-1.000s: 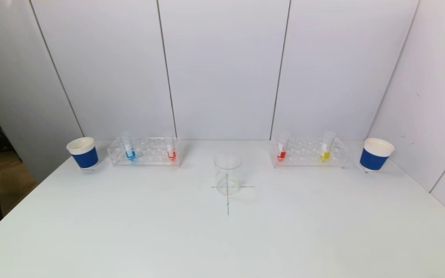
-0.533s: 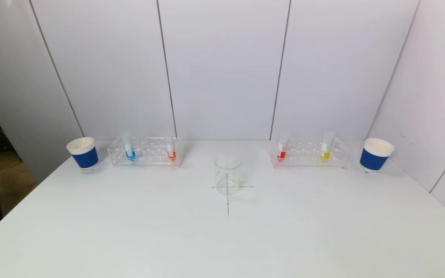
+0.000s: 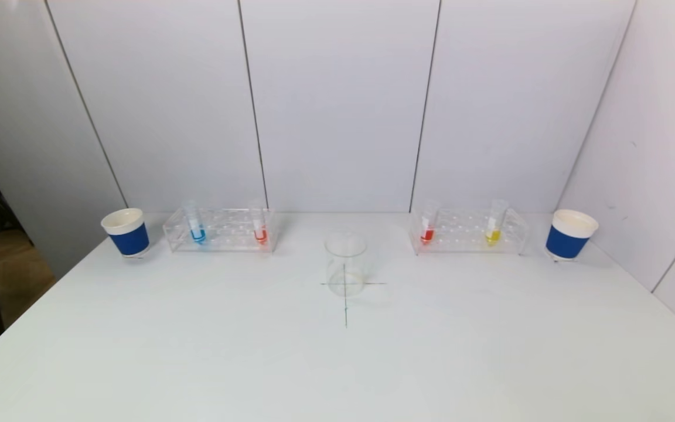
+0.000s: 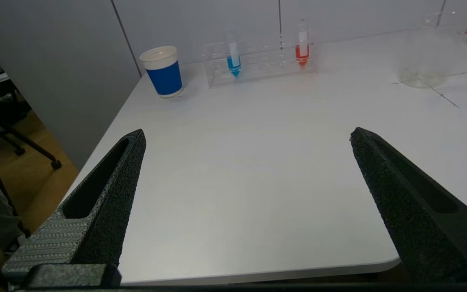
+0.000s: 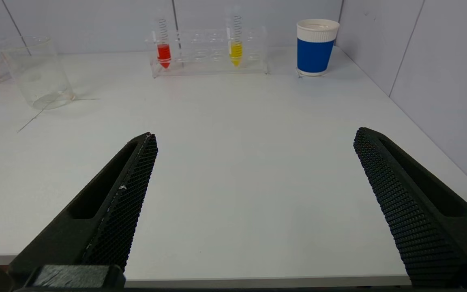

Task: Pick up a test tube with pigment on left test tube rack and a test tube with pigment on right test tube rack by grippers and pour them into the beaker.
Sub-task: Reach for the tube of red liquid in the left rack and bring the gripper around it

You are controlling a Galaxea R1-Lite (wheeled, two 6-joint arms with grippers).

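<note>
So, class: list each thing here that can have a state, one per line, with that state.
Beaker: upright, empty.
Blue tube: racked, filled.
Left red tube: racked, filled.
Right red tube: racked, filled.
Yellow tube: racked, filled.
Left gripper: jaws open, empty.
Right gripper: jaws open, empty.

Beaker (image 3: 345,265) centre of table (image 3: 197,351), left rack (image 3: 220,230) and right rack (image 3: 469,231) behind it, cups outermost.

Four upright pigment tubes (image 3: 197,225) in racks (image 3: 220,230) flank empty beaker (image 3: 345,265).
</note>
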